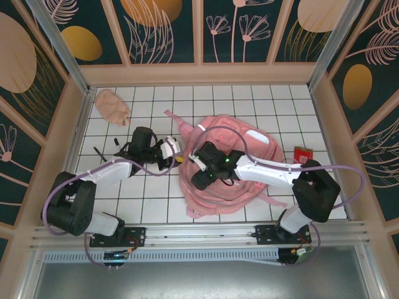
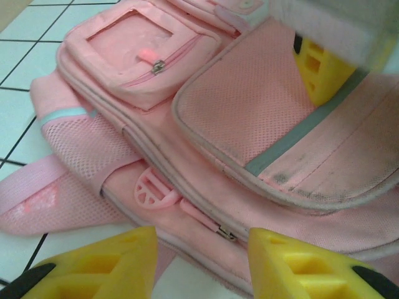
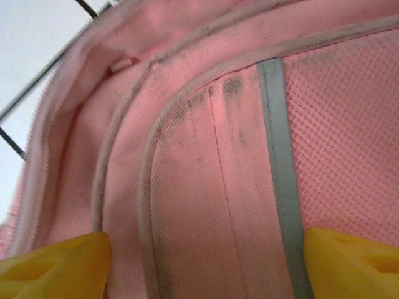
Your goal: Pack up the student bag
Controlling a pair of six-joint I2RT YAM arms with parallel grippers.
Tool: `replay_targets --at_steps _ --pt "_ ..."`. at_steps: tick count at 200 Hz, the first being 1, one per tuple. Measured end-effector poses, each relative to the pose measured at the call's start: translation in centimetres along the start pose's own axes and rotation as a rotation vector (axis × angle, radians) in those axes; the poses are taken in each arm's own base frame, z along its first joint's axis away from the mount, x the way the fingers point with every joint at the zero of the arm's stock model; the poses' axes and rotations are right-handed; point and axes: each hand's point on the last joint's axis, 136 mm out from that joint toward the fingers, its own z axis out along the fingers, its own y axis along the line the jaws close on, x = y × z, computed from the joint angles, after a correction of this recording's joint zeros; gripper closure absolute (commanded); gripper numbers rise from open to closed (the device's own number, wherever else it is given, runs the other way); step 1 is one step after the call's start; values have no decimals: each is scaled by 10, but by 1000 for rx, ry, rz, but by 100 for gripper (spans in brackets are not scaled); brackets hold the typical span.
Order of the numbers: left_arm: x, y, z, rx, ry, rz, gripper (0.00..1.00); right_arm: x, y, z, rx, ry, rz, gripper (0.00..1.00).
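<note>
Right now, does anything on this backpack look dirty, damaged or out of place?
Yes. The pink backpack has dark grey smudges on its front pocket panel, beside the grey reflective strip, and the fabric around them looks grimy too. No tear shows. The bag also lies slumped, with its straps splayed across the tiles.

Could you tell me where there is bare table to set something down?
Bare tiles run along the back wall past the peach pouch, and in front between left arm and student bag. Crowded around left hand and right hand.
</note>
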Motion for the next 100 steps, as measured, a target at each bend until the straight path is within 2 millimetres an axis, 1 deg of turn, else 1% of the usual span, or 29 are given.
replay_targets --at_steps 5,16,27,36,47,55,63,82,100 --pt "1 0 -1 -4 -1 -4 57 0 -2 2 15 7 -8 32" --pt "2 1 -4 -13 -1 -9 57 1 -6 7 53 20 -34 51" --pt "1 3 -6 -20 -4 -8 57 2 -8 12 78 32 -78 66" --pt "-1 4 -7 -24 -7 -5 57 2 -8 14 95 35 -109 75" --pt "-3 5 -10 -33 -11 -1 57 1 -11 15 118 34 -179 88" --pt "-5 6 -11 -39 -16 3 57 -1 -12 14 125 29 -216 95" --pt "-7 8 -14 -47 -21 6 57 -4 -12 14 132 17 -263 100" --pt "-10 12 -19 -67 -31 7 57 -12 -12 7 139 -41 -432 100" --pt "-13 14 -24 -79 -37 10 56 -16 -10 -10 115 -130 -630 100"
